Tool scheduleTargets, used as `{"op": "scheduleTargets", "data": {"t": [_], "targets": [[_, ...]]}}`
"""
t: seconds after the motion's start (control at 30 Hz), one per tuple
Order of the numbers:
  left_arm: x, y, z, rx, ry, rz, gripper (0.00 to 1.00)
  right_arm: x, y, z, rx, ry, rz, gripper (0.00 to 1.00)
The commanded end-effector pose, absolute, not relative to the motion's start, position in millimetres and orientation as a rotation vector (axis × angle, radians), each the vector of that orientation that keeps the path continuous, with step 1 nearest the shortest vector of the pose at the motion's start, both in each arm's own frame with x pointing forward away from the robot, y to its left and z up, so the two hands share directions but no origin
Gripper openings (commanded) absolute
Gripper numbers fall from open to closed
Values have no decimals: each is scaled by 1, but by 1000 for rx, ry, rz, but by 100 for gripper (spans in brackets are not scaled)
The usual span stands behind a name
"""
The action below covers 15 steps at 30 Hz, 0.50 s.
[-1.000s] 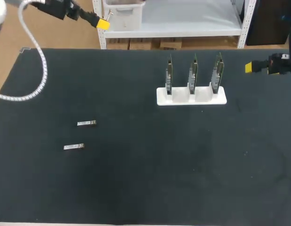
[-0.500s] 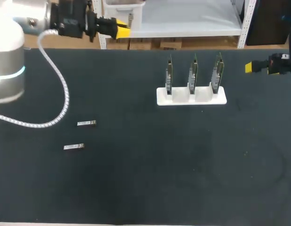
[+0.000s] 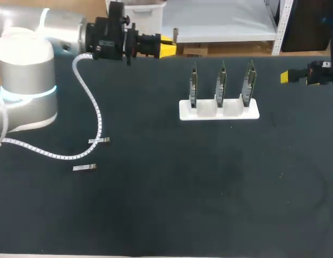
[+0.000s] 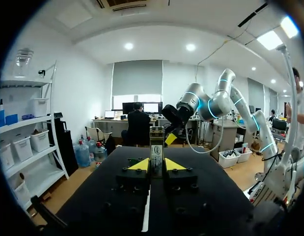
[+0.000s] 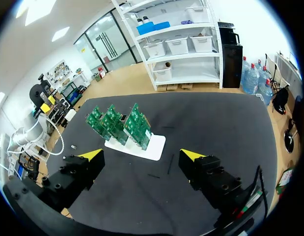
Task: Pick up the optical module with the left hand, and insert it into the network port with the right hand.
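My left gripper (image 3: 167,50) hangs over the table's far edge, left of the boards, shut on a slim silver optical module (image 3: 175,35) that sticks up past its yellow tips. From the left wrist, the module (image 4: 156,147) stands upright between the two fingers of that gripper (image 4: 156,165). Three green network boards (image 3: 221,83) stand in a white holder (image 3: 219,110). Over the table's right edge my right gripper (image 3: 287,77) is open and holds nothing. Its wrist view has the gripper (image 5: 142,156) wide apart, with the boards (image 5: 120,122) ahead of it.
Two more silver modules lie on the black mat at the left, one (image 3: 99,141) just behind the other (image 3: 84,167). The left arm's white cable (image 3: 93,115) loops down over the mat near them.
The left arm has swung to the right along the table's far edge with the module in its grip, and more of the arm has come into view. The right arm has kept still.
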State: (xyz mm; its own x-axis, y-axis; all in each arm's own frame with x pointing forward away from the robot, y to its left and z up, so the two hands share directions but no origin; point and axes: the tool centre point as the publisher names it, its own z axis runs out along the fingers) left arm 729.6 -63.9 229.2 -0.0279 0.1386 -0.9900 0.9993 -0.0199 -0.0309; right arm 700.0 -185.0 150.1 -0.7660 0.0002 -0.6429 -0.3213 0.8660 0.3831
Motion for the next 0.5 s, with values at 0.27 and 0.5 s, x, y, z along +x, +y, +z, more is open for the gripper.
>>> {"op": "scheduleTargets", "data": {"t": [0.27, 0.5], "targets": [[729, -92, 218, 1285, 1321, -1228, 0, 700, -185, 150, -231, 2374, 636, 100], [732, -113, 213, 1227, 1322, -1243, 0, 700, -185, 150, -231, 2374, 636, 100]]}}
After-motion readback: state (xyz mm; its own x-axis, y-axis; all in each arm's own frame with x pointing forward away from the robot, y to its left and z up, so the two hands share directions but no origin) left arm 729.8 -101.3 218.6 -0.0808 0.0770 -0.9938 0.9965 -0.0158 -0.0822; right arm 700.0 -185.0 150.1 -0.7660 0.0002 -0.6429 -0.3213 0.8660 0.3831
